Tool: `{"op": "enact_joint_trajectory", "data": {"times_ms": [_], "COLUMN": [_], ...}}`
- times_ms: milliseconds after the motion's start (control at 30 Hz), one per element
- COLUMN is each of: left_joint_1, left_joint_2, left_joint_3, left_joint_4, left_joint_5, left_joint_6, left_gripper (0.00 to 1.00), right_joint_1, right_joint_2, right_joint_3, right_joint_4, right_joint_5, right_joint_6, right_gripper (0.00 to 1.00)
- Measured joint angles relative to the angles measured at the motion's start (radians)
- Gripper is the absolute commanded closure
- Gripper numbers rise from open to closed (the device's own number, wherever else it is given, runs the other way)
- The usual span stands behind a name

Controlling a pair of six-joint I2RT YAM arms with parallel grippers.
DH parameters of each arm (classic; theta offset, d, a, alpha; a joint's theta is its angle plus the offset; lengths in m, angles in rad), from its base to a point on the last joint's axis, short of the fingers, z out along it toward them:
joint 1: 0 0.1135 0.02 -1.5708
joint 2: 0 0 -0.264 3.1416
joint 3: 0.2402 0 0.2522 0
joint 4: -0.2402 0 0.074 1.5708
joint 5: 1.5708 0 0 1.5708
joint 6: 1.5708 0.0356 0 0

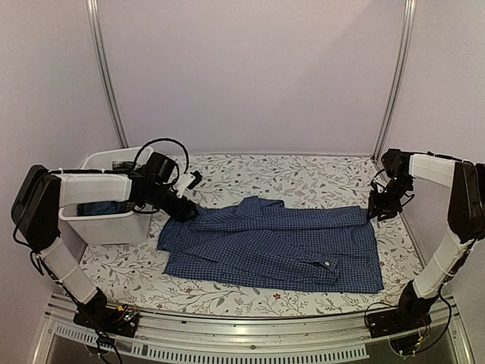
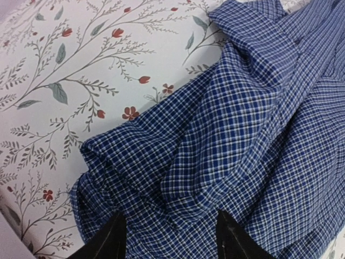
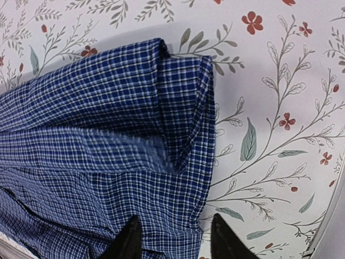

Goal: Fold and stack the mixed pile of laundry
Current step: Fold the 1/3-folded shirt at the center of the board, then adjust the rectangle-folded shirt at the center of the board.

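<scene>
Plainly both jaws stand apart, gripping nothing; only the fingertips show. Left gripper (image 2: 171, 242) hangs over the shirt's (image 1: 276, 246) rumpled end, right gripper (image 3: 175, 243) over its opposite edge. Shirt lies spread on the tablecloth (image 1: 303, 178); the tub's (image 1: 106, 227) contents are hard to make out.

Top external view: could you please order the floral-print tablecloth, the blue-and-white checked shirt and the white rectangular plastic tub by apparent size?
1. Floral-print tablecloth, largest.
2. Blue-and-white checked shirt.
3. White rectangular plastic tub, smallest, though partly hidden.
</scene>
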Motion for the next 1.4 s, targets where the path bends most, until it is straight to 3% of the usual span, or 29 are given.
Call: {"op": "enact_joint_trajectory", "data": {"times_ms": [100,267,533,867,1100,1400], "left_joint_1": [0.020,0.076,0.149,0.149,0.148,0.148], "left_joint_2": [-0.007,-0.027,0.072,0.169,0.235,0.289], "left_joint_3": [-0.003,0.002,0.151,0.150,0.146,0.194], "left_joint_4": [-0.012,-0.008,-0.027,-0.071,-0.078,-0.097], "left_joint_5": [-0.019,-0.006,0.108,0.241,0.264,0.275], "left_joint_6": [-0.015,-0.069,-0.242,-0.455,-0.513,-0.533], "left_gripper": [0.37,0.37,0.49,0.49,0.52,0.65], "right_joint_1": [-0.003,-0.003,-0.003,-0.003,-0.003,-0.003], "right_joint_2": [-0.001,-0.023,0.010,0.104,0.114,0.114], "right_joint_3": [0.042,0.096,0.103,0.053,0.022,0.012], "right_joint_4": [-0.048,-0.075,-0.028,0.025,0.030,0.034], "right_joint_5": [-0.023,-0.094,-0.188,-0.219,-0.214,-0.187], "right_joint_6": [0.004,-0.004,-0.001,0.001,0.001,0.001], "right_gripper": [0.31,0.27,0.37,0.36,0.37,0.45]}}
